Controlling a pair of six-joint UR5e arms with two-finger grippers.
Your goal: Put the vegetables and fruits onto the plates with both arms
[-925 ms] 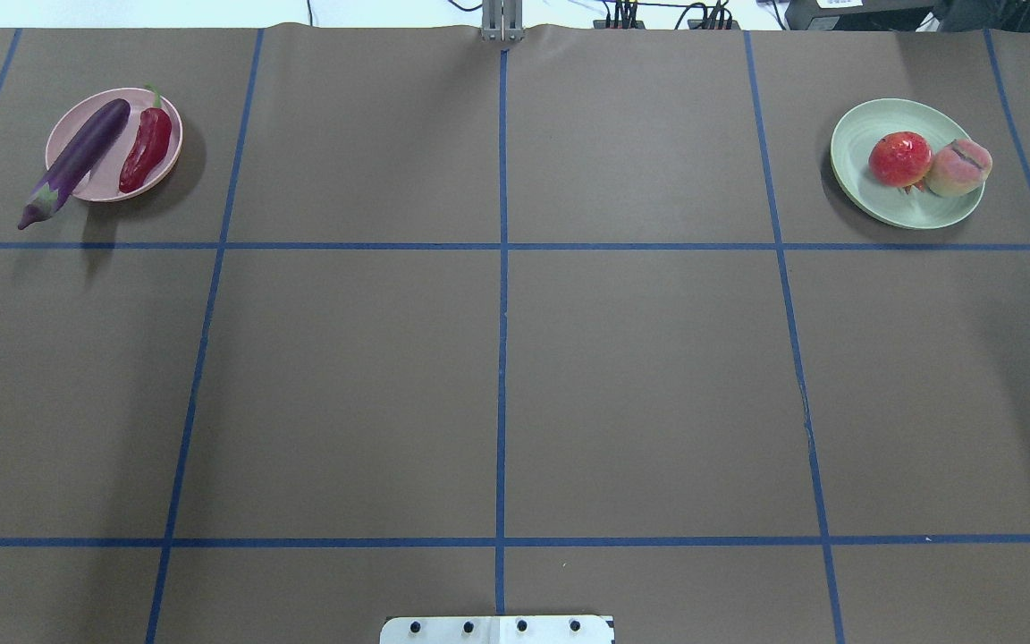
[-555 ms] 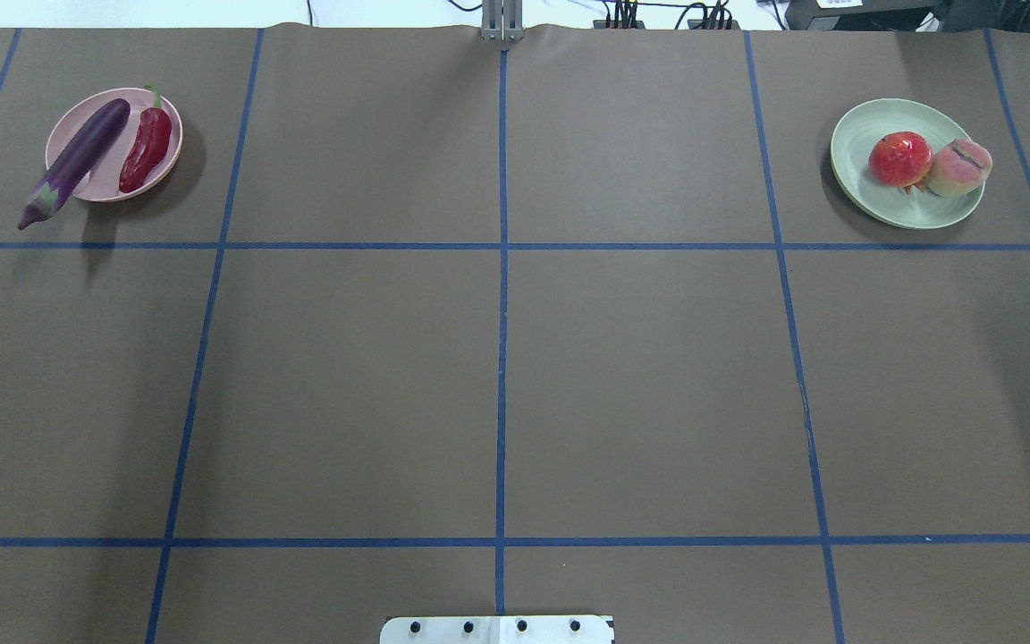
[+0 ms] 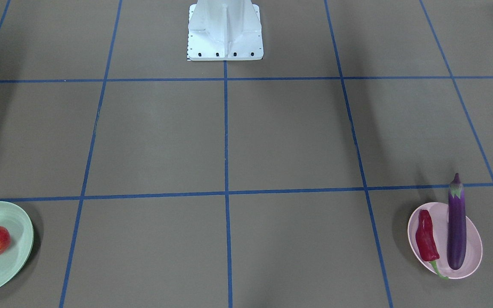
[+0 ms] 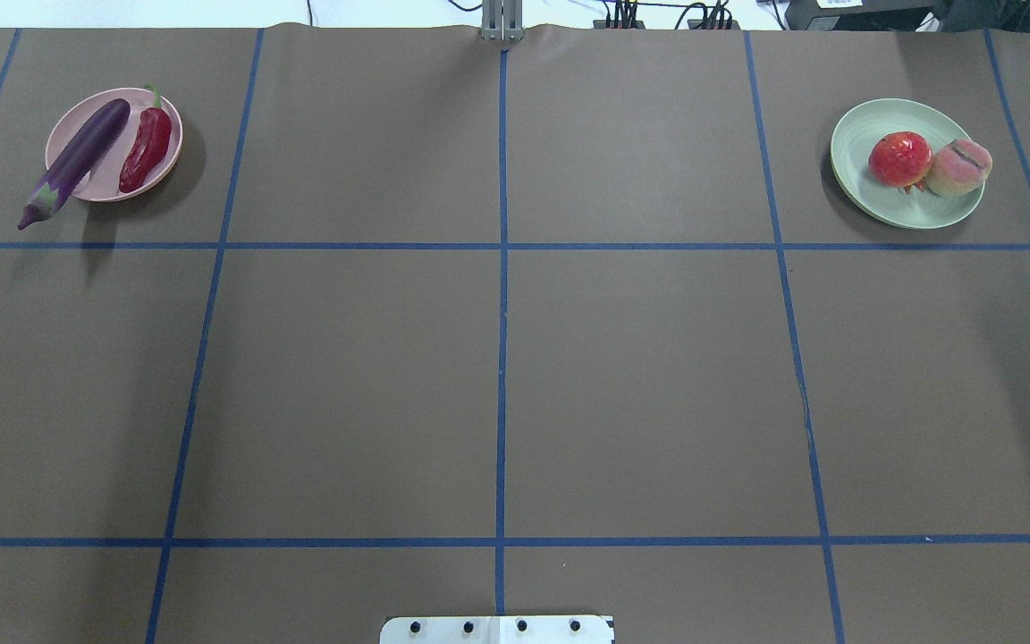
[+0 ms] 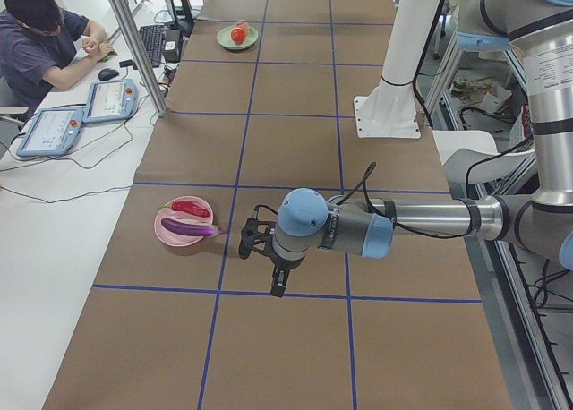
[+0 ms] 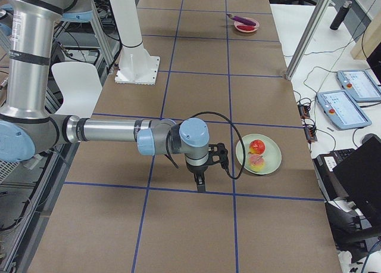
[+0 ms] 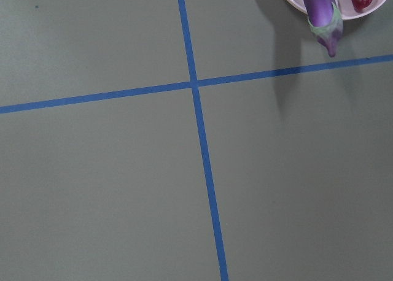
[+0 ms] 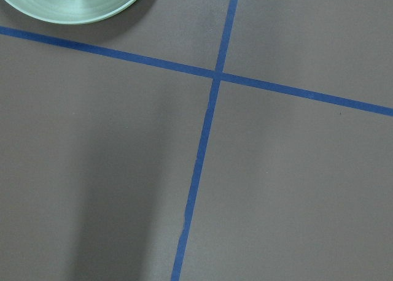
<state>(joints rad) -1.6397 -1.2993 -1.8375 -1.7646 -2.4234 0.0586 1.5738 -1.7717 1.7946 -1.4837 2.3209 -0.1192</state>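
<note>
The purple eggplant and the red chili pepper lie side by side on the pink plate at the far left; the eggplant's cap end hangs over the rim. On the mint green plate at the far right sit the red-orange fruit and the peach-like fruit, touching each other. My left gripper hangs above the table a little beside the pink plate. My right gripper hangs beside the green plate. Both show only in the side views, so I cannot tell whether they are open or shut.
Brown table cover with a blue tape grid. The white robot base stands at the near middle edge. A person sits at a side desk with tablets and cables beyond the far table edge.
</note>
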